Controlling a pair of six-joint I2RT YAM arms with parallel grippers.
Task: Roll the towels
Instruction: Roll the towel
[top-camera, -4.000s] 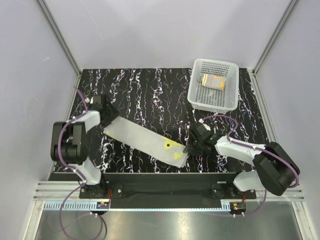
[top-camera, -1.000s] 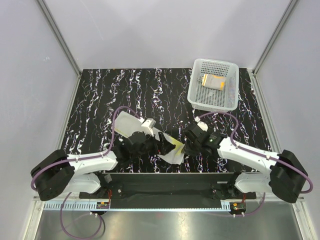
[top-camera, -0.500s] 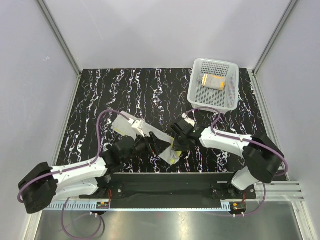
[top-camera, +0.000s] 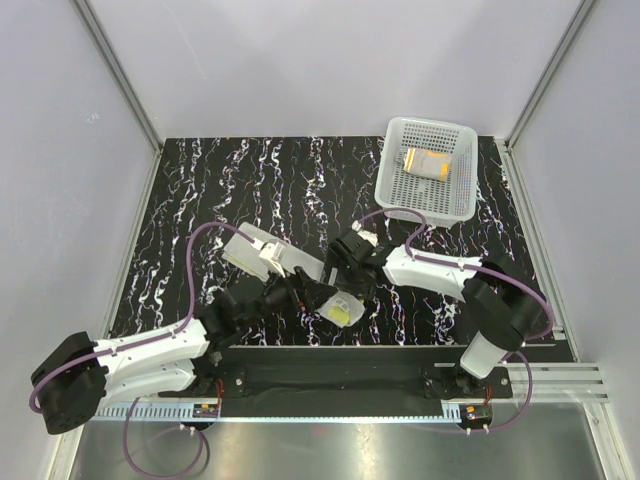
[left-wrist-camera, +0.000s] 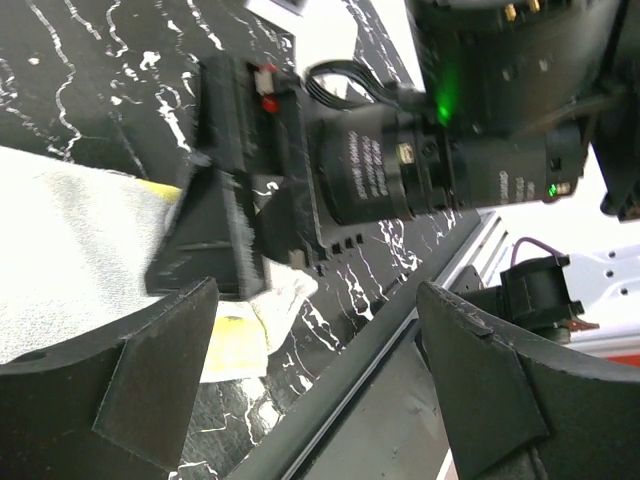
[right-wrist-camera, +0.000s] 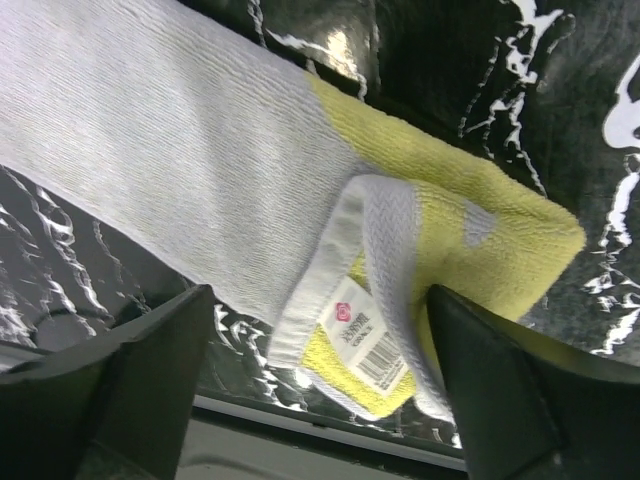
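The yellow towel (top-camera: 340, 311) lies as a long strip near the table's front, grey-white side up (right-wrist-camera: 180, 140), its right end folded over so yellow terry and a barcode label (right-wrist-camera: 365, 340) show. Low over that folded end hangs my right gripper (top-camera: 350, 270) (right-wrist-camera: 325, 400), open, a finger on each side and neither touching the cloth. From the left, my left gripper (top-camera: 312, 295) (left-wrist-camera: 315, 390) faces it, open and empty, with the towel's end (left-wrist-camera: 235, 345) just ahead of its left finger. The orange towel (top-camera: 428, 162) sits folded in the basket.
The white perforated basket (top-camera: 385, 180) stands at the back right of the black marbled table (top-camera: 250, 180). The two grippers are very close to each other over the towel's end. The table's front edge and the metal rail (left-wrist-camera: 400, 330) run just beyond them.
My right gripper has opened and let go of the towel's end, which now lies folded over. The right gripper has shifted a little leftward along the strip, the left one clearly rightward.
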